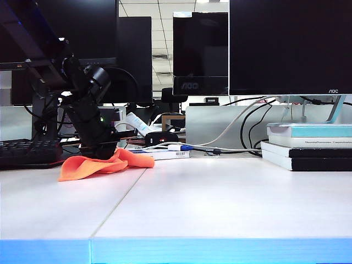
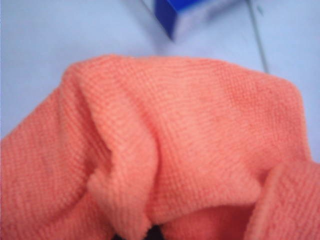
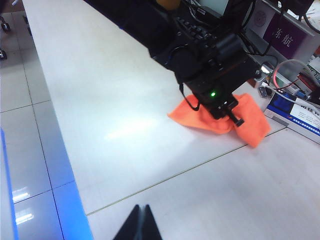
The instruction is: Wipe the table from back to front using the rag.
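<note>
Left gripper (image 1: pixel 100 149): you had it pressed down at the table's back left, clenched on the rag.
Rag (image 1: pixel 104 164): it lay bunched on the table (image 1: pixel 220 203) under that gripper, left of the seam, near the keyboard (image 1: pixel 30 153).
Right gripper (image 3: pixel 139 223): you held it above the table's front, fingertips pinched together, holding nothing.
</note>
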Robot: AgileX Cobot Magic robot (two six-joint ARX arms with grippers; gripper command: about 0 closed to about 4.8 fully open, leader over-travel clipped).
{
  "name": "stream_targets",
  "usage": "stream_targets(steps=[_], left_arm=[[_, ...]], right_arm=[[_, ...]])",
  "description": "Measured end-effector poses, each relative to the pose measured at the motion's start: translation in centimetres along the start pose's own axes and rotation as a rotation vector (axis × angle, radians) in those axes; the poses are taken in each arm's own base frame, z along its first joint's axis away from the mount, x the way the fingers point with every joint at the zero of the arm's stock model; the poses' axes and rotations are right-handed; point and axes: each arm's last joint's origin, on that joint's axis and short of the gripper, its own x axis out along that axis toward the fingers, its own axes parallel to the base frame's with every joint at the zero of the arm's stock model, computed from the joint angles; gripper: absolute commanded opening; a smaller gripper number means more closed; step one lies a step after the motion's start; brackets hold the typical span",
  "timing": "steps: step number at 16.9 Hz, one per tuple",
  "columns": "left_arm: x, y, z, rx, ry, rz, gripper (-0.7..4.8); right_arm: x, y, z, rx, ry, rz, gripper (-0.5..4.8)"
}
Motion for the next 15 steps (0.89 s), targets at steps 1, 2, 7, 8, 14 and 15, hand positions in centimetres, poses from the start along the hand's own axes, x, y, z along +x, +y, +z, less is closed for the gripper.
stream_targets(steps=[1,2,7,8,14,15], left_arm=[[0.5,0.1,0.5,0.006,-0.005,0.011,-0.06],[0.7,0.1,0.9,0.012,-0.004,0.015,-0.06],[3.2,-0.1,2.5,0.021,-0.061,0.024,-0.06],[3.5,0.0,2.5,0.020,-0.073,0.029,-0.06],[4.4,0.5,3.5,0.009,-0.111,0.035,-0.06],[4.5,0.5,3.9,0.009,-0.105,0.037,-0.06]], right_arm=[[0.0,0.0,0.0,0.000,0.000,0.000,-0.01],[0.0,0.0,0.0,0.000,0.000,0.000,-0.01],[0.0,0.0,0.0,0.004,0.000,-0.001,-0.01],[0.0,0.0,0.0,0.004,0.000,-0.001,-0.01],[0.0,0.0,0.0,0.021,0.001,-0.001,-0.01],[0.0,0.0,0.0,0.021,0.001,-0.001,-0.01]])
